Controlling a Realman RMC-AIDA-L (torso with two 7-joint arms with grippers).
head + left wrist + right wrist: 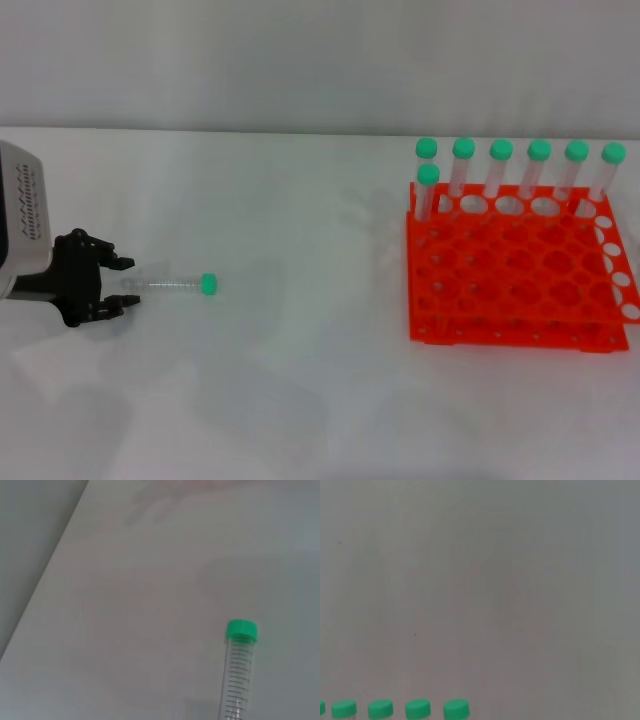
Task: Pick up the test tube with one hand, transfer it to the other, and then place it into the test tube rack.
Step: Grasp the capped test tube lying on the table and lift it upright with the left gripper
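The test tube point(170, 285) lies flat on the white table at the left, its green cap pointing toward the rack. It also shows in the left wrist view point(238, 677), with its graduation marks visible. My left gripper point(127, 284) is low over the table at the far left. It is open, with its fingertips on either side of the tube's bottom end. The orange-red test tube rack point(515, 290) stands at the right. My right gripper is out of view.
Several green-capped tubes point(520, 170) stand upright in the rack's back rows; their caps point(418, 709) show in the right wrist view. White table surface point(310, 330) lies between the lying tube and the rack. The table's far edge meets a grey wall.
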